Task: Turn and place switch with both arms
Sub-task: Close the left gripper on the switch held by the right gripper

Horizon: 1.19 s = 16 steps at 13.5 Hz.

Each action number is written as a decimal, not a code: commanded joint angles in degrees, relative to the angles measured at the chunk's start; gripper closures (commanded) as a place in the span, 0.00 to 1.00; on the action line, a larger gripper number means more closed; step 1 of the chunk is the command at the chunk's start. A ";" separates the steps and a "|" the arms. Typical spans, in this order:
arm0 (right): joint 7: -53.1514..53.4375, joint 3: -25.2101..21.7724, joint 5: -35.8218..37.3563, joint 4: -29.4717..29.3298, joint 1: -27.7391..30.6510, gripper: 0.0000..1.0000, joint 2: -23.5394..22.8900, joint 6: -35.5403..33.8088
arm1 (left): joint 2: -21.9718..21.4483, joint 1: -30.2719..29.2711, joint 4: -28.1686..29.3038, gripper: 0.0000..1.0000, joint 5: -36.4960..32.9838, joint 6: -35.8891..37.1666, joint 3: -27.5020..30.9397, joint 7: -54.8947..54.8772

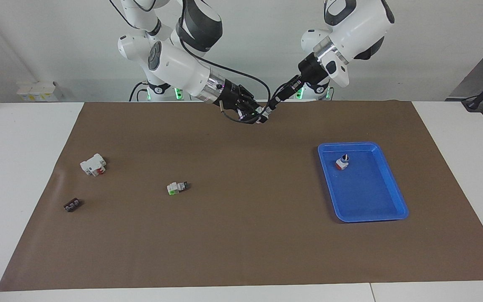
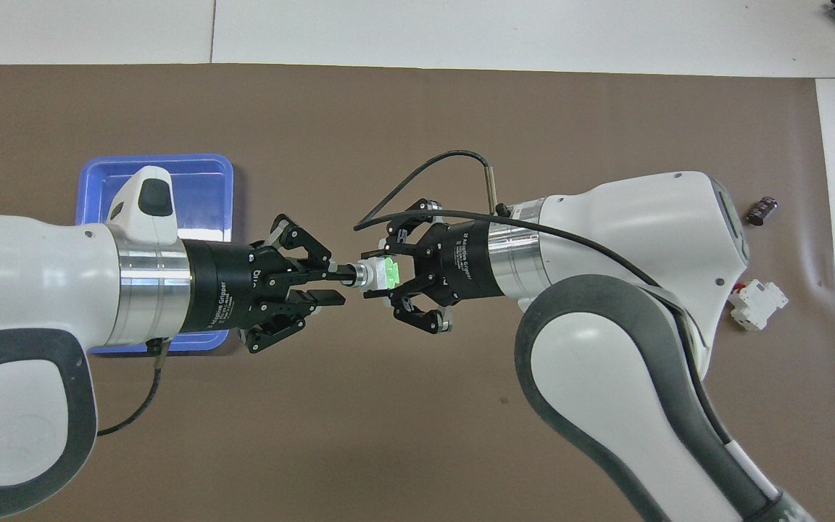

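A white switch with a green end (image 2: 387,275) and a black knob (image 2: 346,274) hangs in the air between the two grippers, over the middle of the mat. My right gripper (image 2: 391,281) is shut on its green and white body; in the facing view this gripper (image 1: 256,116) meets the left one. My left gripper (image 2: 332,284) is at the black knob end and also shows in the facing view (image 1: 268,110). A second, near-identical switch (image 1: 177,187) lies on the brown mat; the right arm hides it in the overhead view.
A blue tray (image 1: 371,197) toward the left arm's end holds a small knob switch with a red base (image 1: 342,162); the tray also shows in the overhead view (image 2: 193,188). A white block with a red part (image 1: 93,164) and a small black part (image 1: 73,205) lie toward the right arm's end.
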State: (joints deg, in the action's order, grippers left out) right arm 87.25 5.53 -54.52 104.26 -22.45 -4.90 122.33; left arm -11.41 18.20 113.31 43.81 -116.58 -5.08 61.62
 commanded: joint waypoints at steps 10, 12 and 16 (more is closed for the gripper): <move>-0.59 0.28 -0.59 0.16 -0.05 1.00 0.33 1.42 | -1.42 1.14 2.53 0.80 0.14 -3.30 0.60 -3.51; -0.59 0.28 -0.59 0.16 -0.05 1.00 0.33 1.51 | -1.42 1.05 2.80 0.80 0.14 -3.30 0.60 -5.80; -0.59 0.28 -0.59 0.16 -0.05 1.00 0.33 1.51 | -1.42 0.96 2.71 1.00 0.14 -3.13 0.51 -10.27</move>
State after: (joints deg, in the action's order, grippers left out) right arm 87.25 5.57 -54.52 104.31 -22.89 -4.91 122.80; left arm -11.42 18.28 113.90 43.80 -118.70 -5.12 54.22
